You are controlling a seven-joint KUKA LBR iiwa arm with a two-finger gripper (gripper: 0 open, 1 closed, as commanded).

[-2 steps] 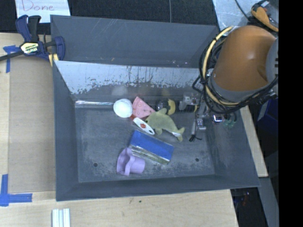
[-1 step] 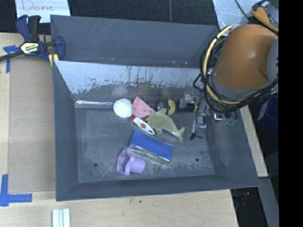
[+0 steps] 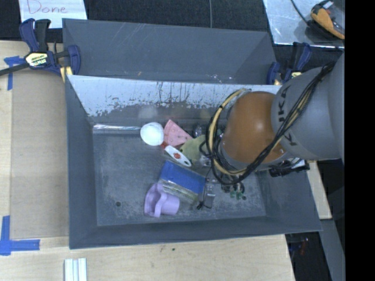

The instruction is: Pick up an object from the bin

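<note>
Nearest, a lilac cup [image 3: 161,202] lies just beside a blue box [image 3: 183,179], the arm's orange wrist cover [image 3: 249,130] hangs low by that box, I cannot tell if the jaws are apart, and further back a white ball [image 3: 152,133] rests, so nothing seems lifted yet.

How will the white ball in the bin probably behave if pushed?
Being round, the white ball would likely roll. Its smooth look suggests it may slip when squeezed. The pink thing beside it might block it.
</note>
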